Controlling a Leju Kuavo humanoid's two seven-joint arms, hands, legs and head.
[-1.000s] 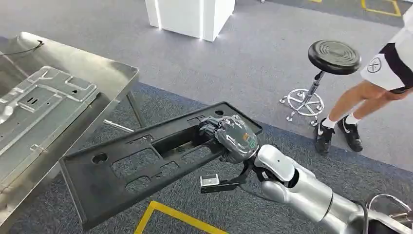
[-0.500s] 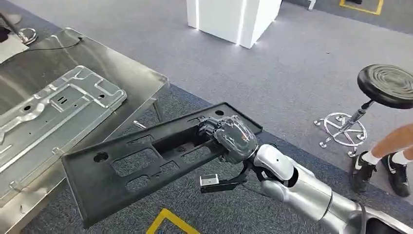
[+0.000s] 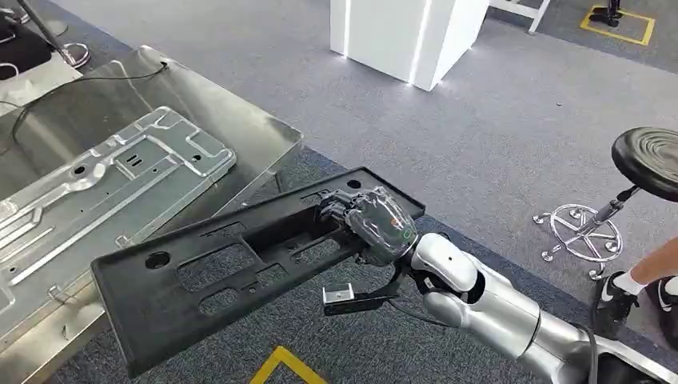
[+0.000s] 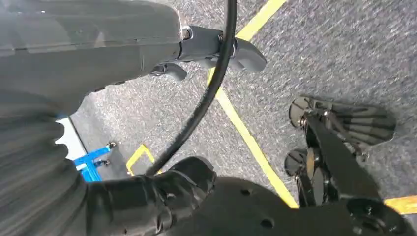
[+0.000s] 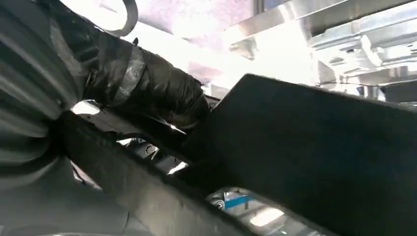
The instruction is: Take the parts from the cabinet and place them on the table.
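Carry step: right hand (image 3: 374,226) grips black panel (image 3: 240,268); next, lower it onto table (image 3: 240,128) at left.

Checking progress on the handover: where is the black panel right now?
In the head view, the black panel is held in the air by the right hand, over the grey carpet just right of the steel table, not yet on it.

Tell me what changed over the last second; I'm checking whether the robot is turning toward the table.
The whole head view has shifted: the camera swung left, so the steel table, the silver stamped panel on it and the stool slid right in the picture. That is the robot turning, not things moving. The right hand still grips the black plastic panel in the same pose.
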